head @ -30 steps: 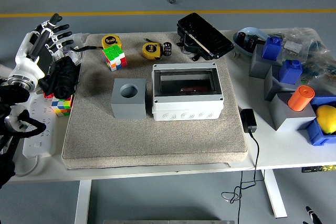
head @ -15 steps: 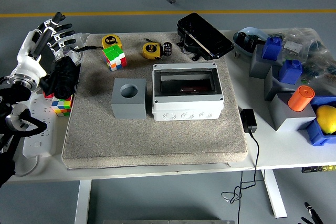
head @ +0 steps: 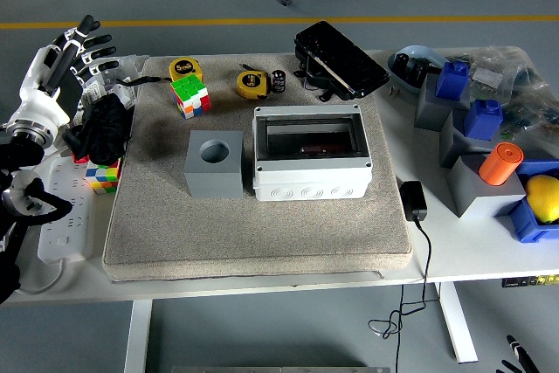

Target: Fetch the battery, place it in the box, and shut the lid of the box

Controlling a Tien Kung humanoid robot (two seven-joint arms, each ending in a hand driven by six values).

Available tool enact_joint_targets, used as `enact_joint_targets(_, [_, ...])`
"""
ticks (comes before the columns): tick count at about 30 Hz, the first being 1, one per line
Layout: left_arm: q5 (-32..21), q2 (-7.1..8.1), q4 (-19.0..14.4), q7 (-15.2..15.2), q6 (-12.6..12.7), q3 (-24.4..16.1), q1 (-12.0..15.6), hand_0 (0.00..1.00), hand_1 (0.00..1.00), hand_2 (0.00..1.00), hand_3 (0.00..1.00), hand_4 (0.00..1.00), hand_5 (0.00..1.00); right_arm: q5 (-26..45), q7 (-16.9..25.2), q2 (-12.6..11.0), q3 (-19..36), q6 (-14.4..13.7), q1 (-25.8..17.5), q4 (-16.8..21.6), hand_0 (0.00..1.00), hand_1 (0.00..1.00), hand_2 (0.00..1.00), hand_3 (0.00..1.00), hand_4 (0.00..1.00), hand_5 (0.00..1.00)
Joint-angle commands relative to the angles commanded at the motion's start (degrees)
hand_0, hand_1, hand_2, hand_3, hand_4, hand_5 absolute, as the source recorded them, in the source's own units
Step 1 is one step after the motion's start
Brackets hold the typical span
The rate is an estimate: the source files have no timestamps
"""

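- White table [head: 410,255], grey mat [head: 262,233] covers most of its middle.
- Grey box [head: 310,153] mid-mat, clear lid [head: 311,140] down over the top; a dark red-brown thing inside shows through it, can't tell what.
- Black case [head: 341,58] at far edge behind box, tilted.
- Grey block [head: 214,163] with round hole, just left of box, small gap between.
- Left hand [head: 65,63] at far left past the mat edge, raised, fingers spread wide, holds nothing. Right hand: only fingertips seen, at bottom-right corner.
- Black bundle [head: 103,128] just right of left hand, on mat's left edge.
- Colour cube [head: 189,94] far-left on mat; second cube [head: 102,176] off mat at left.
- Two yellow tape measures [head: 184,68], [head: 251,84] at far mat edge.
- Battery [head: 279,80], small, dark, cylindrical, just right of second tape, behind box, apart from it.
- Orange cylinder [head: 499,163] on grey block at right, among blue and grey clutter.
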Motion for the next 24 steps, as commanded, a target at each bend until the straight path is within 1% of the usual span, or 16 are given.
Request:
enact_joint_targets(5, [-0.02, 0.30, 0.04, -0.02, -0.07, 0.15, -0.02, 0.494, 0.607, 0.600, 0.648, 0.990, 0.535, -0.05, 0.03, -0.06, -0.16, -0.12, 0.00, 0.01, 0.726, 0.667, 0.654, 0.597, 0.998, 0.621])
enact_joint_targets(16, [-0.08, 0.10, 0.08, 0.14, -0.09, 0.65, -0.31, 0.492, 0.606, 0.598, 0.647, 0.990, 0.534, -0.09, 0.00, -0.05, -0.26, -0.39, 0.03, 0.03, 0.726, 0.667, 0.654, 0.598, 0.998, 0.622])
enact_joint_targets(24, [-0.23, 0.34, 0.20, 0.10, -0.06, 0.91, -0.22, 0.492, 0.606, 0.598, 0.645, 0.989, 0.534, 0.21, -0.14, 0.21, -0.38, -0.29, -0.37, -0.10, 0.726, 0.667, 0.654, 0.598, 0.998, 0.622])
